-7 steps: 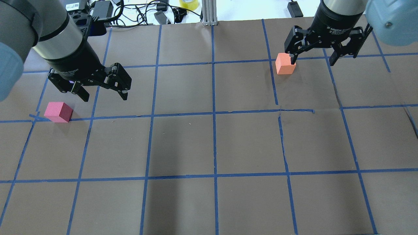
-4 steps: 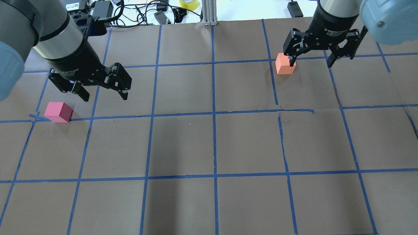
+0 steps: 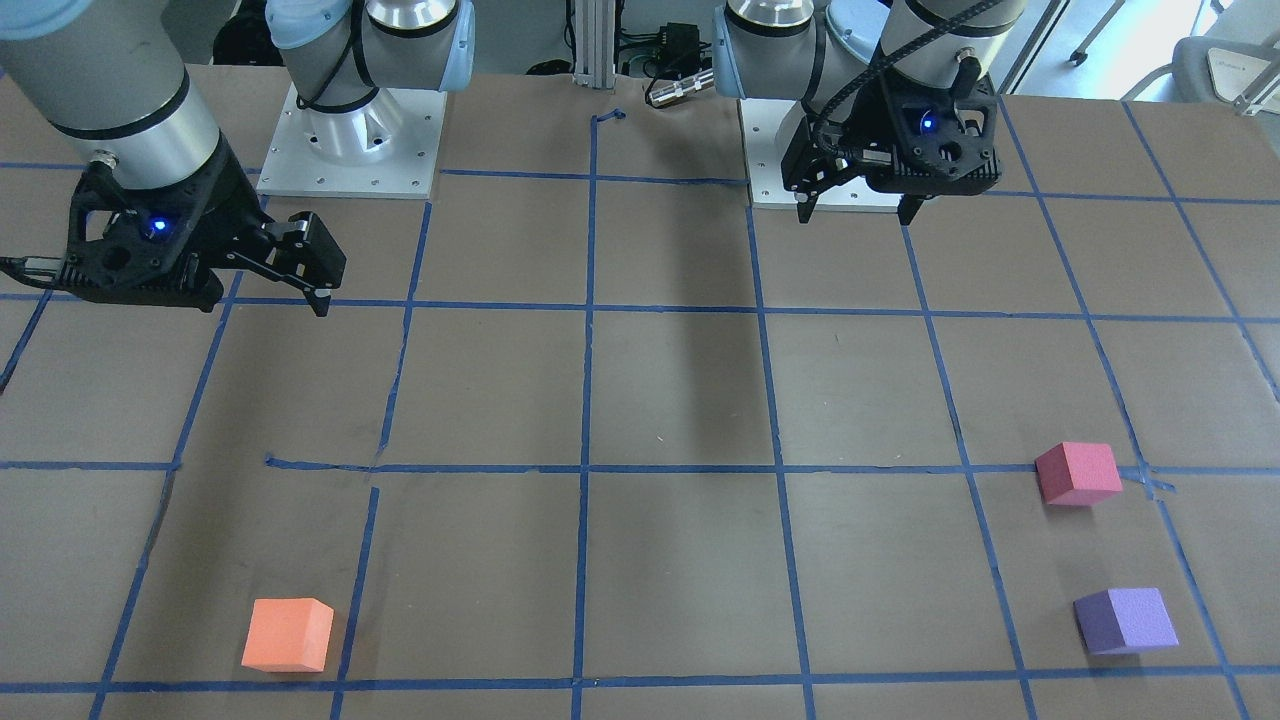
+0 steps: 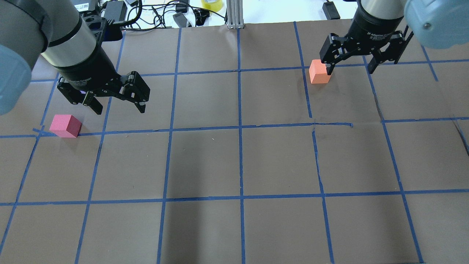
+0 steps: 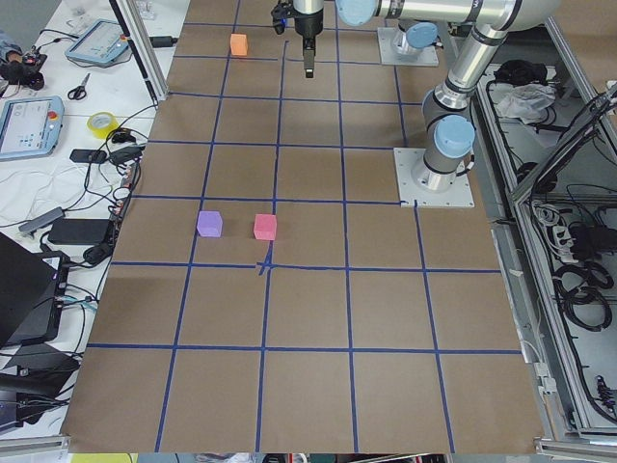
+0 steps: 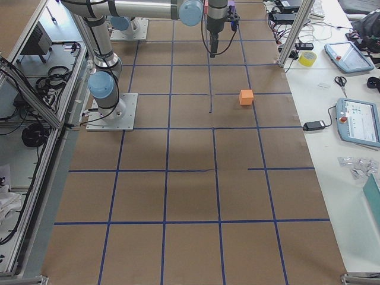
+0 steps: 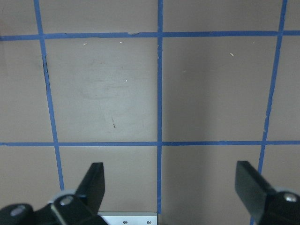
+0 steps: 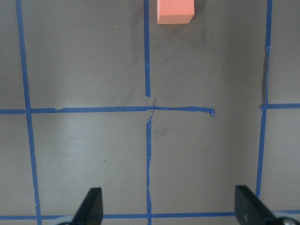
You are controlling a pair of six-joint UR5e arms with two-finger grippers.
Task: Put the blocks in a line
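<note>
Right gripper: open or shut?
Open. The right gripper shows its fingers wide apart in its wrist view, only bare table between; the orange block lies ahead, untouched.

Covering of the table (image 4: 205,161): matte brown paper, one even tone apart from soft grey shadows. It is ruled into large squares by blue tape (image 4: 240,161), and a few lines are broken or offset.

Blocks, each a single flat colour with no markings:
- orange block (image 3: 288,634)
- pinkish-red block (image 3: 1077,473)
- purple block (image 3: 1125,620)

Both the left gripper (image 4: 120,109) and the right gripper (image 4: 350,70) are black. The right one's collar carries white lettering (image 4: 377,33). From the front, a small blue light (image 3: 155,226) glows on each wrist housing.

The left arm (image 4: 64,40) is silver-grey with a pale blue joint cap (image 4: 11,84), and the right arm matches. The base plate (image 3: 350,140) is white.

Beyond the table sits a yellow tape roll (image 4: 211,4) among black cables (image 4: 157,14).
</note>
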